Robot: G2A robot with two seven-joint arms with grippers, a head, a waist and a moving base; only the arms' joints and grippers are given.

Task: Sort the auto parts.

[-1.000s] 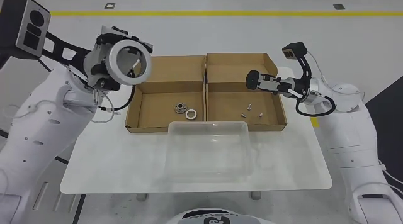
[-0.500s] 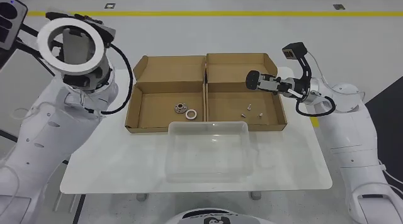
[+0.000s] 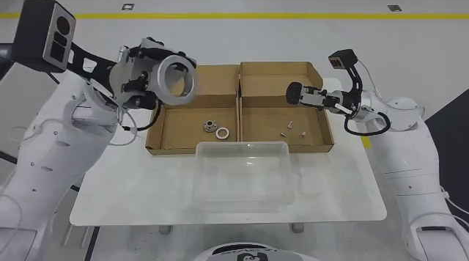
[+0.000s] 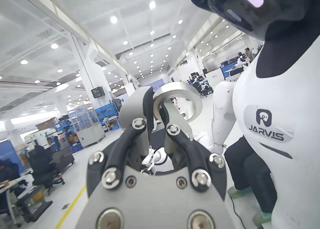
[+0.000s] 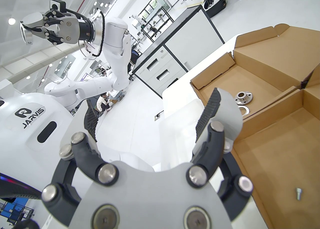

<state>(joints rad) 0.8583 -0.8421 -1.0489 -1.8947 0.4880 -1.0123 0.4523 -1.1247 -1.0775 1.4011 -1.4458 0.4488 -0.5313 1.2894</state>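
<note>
Gripping one metal ring (image 4: 180, 87), left jaws hang near two boxes (image 3: 179, 130) (image 3: 260, 125) (two parts (image 3: 210, 124) in the left, three in the right); right jaws spread open

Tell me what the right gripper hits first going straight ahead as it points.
Likely nothing in the boxes: the right gripper points across the right box about level, high enough to pass over the divider wall.

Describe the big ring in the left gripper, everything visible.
The ring is a wide, thick-walled band of smooth silvery metal with a large open bore. The left gripper pinches its wall, one finger outside and one inside the bore. It is held in the air on edge, and in the top view it overlaps the left box's back flap.
</note>
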